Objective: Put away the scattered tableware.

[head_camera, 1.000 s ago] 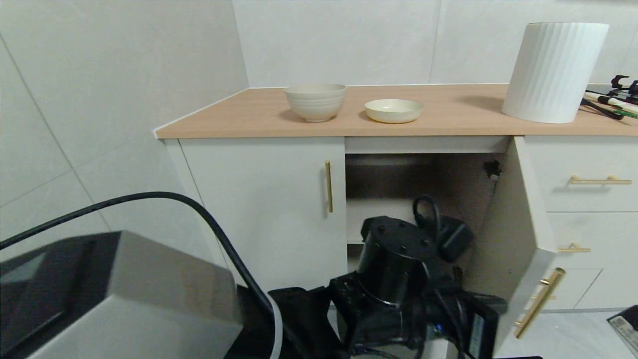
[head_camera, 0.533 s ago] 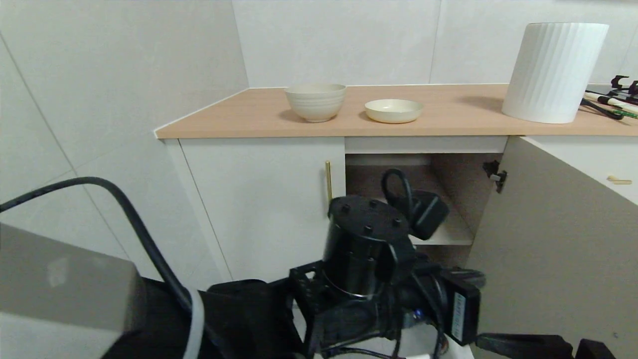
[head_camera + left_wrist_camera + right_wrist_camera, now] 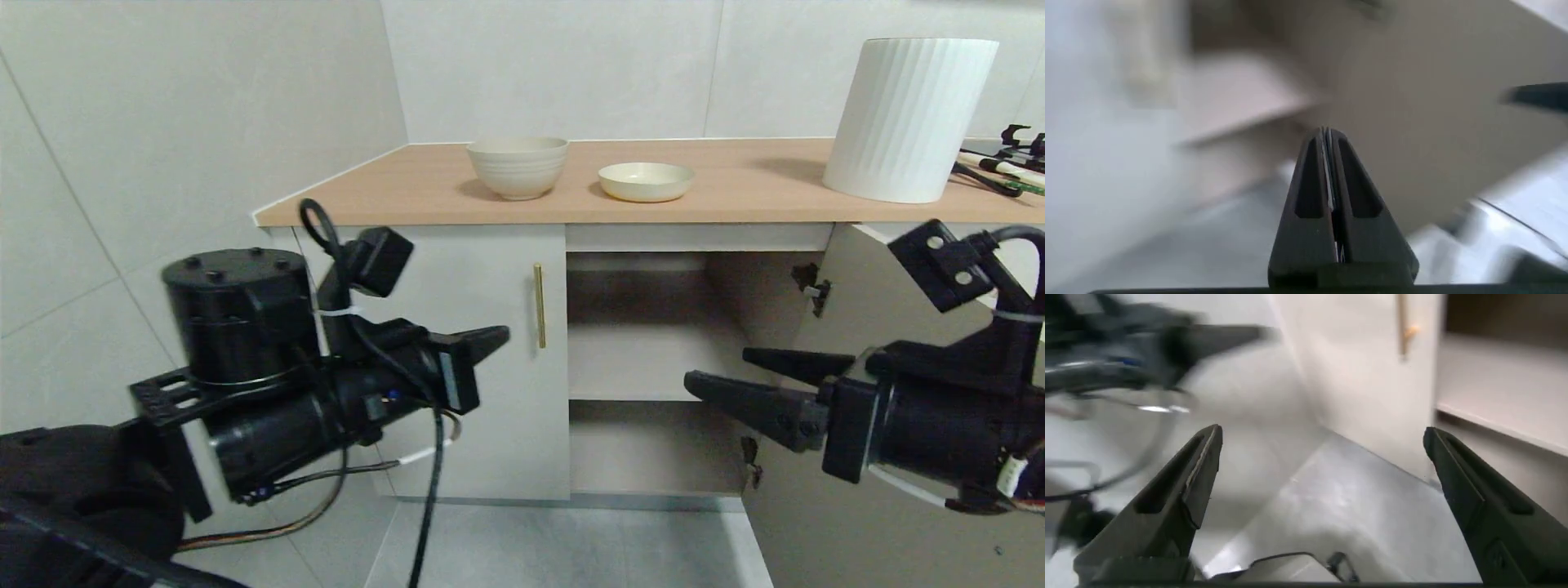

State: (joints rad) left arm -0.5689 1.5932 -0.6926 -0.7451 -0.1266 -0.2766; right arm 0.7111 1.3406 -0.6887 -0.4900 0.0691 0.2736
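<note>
A cream ribbed bowl (image 3: 517,167) and a shallow cream dish (image 3: 645,180) sit side by side on the wooden countertop (image 3: 392,196). Below them the cupboard (image 3: 645,359) stands with its right door (image 3: 816,506) swung wide, showing a bare shelf (image 3: 1503,392). My left gripper (image 3: 494,336) (image 3: 1325,137) is shut with nothing in it, held in front of the closed left door. My right gripper (image 3: 722,367) (image 3: 1319,449) is open and holds nothing, level with the cupboard opening, well below the bowl and dish.
A tall white ribbed cylinder (image 3: 910,118) stands on the counter at the right, with several tools (image 3: 1004,163) beyond it. The closed left door carries a gold handle (image 3: 538,305). A tiled wall bounds the left side. Grey floor (image 3: 563,547) lies below the cupboard.
The right cupboard door swung from partly to fully open. My left arm moved from the centre to the left, and my right arm came into view at the right.
</note>
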